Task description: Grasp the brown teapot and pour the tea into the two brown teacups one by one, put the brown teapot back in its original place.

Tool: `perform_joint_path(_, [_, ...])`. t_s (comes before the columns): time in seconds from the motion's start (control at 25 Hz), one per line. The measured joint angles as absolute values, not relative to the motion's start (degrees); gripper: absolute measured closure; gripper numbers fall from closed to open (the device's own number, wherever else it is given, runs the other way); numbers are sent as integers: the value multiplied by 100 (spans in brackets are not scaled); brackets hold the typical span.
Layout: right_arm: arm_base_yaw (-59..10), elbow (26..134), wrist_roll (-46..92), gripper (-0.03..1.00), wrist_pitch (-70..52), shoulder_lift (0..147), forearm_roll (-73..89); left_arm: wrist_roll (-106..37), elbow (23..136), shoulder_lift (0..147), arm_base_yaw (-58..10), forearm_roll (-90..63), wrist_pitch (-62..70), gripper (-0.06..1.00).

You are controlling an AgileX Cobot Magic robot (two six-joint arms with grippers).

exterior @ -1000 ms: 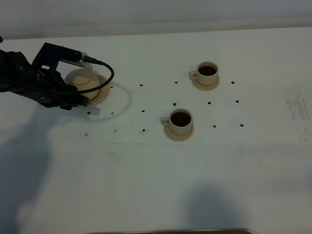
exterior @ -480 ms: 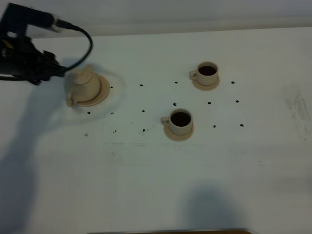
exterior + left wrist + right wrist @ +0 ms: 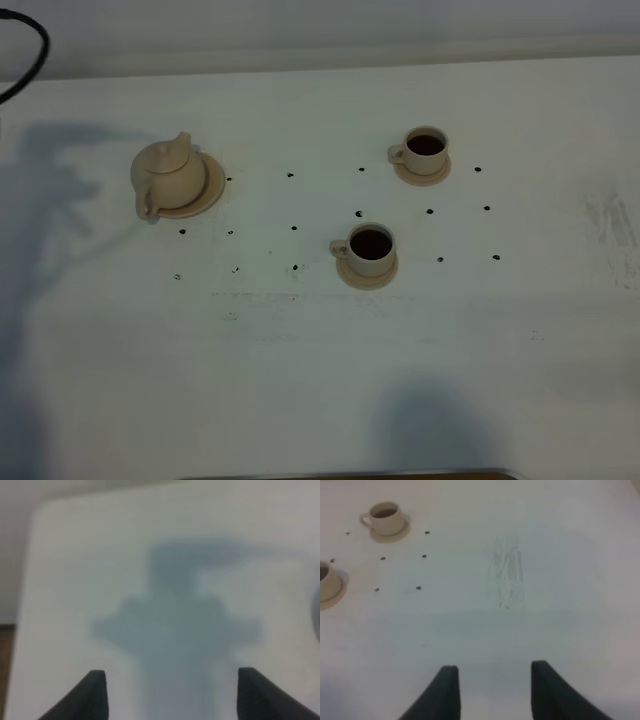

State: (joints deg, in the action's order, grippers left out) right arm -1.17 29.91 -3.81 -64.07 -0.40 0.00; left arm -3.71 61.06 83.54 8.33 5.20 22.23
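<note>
The brown teapot stands upright on its wide saucer, the original place, at the left of the table. Both brown teacups hold dark tea: the far one and the near one, each on a small saucer. My left gripper is open over bare white table with only its shadow below; the teapot is out of its view. My right gripper is open too, hovering well to the right of the cups. Neither gripper shows in the high view.
Small black dots mark the table between teapot and cups. A grey scuff lies at the right. A black cable loops in at the upper left. The table's left edge is close to the left gripper.
My left arm has drawn back from the teapot, up and to the left, leaving the high view. The teapot stays standing free on its saucer.
</note>
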Motion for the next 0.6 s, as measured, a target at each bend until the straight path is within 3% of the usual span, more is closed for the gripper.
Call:
perform_joint_path(0.36, [-117,2991,-381,62,-6407,-40,0,-579,5102,6384,856,46,2307,41])
perform_joint_path(0.6, [-117,2991,-381,62,-6407,-40,0,-366,4299,4644,808,166,3265,45])
